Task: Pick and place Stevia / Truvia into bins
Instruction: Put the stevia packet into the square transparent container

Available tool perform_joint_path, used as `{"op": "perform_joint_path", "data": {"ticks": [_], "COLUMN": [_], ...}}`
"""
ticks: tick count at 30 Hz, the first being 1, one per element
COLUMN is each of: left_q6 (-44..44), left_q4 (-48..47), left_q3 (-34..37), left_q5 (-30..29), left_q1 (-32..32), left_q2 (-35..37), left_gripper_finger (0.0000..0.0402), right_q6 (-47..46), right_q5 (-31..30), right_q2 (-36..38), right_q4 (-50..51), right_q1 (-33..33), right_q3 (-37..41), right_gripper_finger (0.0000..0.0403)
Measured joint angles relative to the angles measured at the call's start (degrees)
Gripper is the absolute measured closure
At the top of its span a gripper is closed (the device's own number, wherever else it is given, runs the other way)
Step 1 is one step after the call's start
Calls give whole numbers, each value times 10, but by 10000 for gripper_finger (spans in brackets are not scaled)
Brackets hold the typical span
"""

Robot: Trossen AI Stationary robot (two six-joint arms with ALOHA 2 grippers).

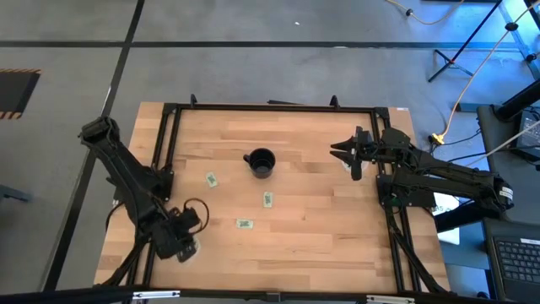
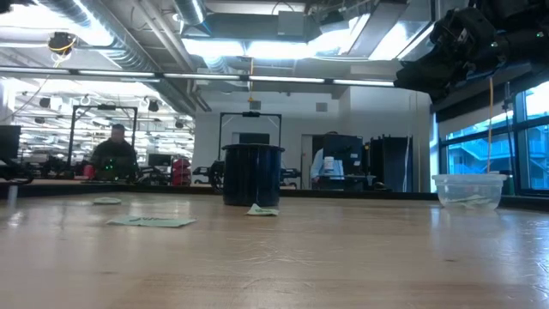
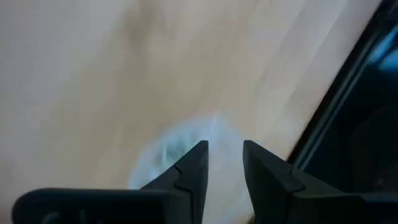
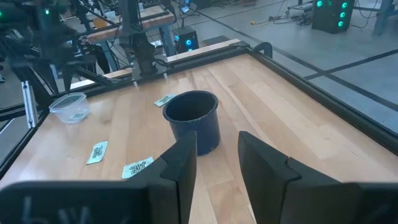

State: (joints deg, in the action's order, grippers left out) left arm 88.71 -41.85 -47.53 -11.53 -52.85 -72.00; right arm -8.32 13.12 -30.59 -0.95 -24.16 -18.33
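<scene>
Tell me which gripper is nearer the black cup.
Right. The right gripper hangs off the black cup's right side, facing it across bare table. The left gripper is farther away, down at the table's front-left corner over a clear bin.

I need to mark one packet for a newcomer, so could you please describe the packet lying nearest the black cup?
Find the black cup near the table's middle. Three green-and-white packets lie loose near it; the one meant lies farthest right, closest to the cup.
</scene>
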Motion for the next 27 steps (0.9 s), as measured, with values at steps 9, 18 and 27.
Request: {"op": "perform_joint_path", "data": {"ticks": [9,18,27], "left_q6": [-288,-524,-497], "left_q4": [-4,-4,-147], "left_q3": [0,0,1], "left_q5": [-213,-194,-192], "left_q1": [83,191,276], "left_q2": [80,38,-49], "left_gripper_finger": [312,263,255], "right_q6": [13,16,28], "right_q5": [0,0,0], "right_q2": [0,0,0], "right_q4": [0,0,0], "right_q1": [0,0,0], "right_q3": [0,0,0], "right_gripper_finger": [281,281,281]}}
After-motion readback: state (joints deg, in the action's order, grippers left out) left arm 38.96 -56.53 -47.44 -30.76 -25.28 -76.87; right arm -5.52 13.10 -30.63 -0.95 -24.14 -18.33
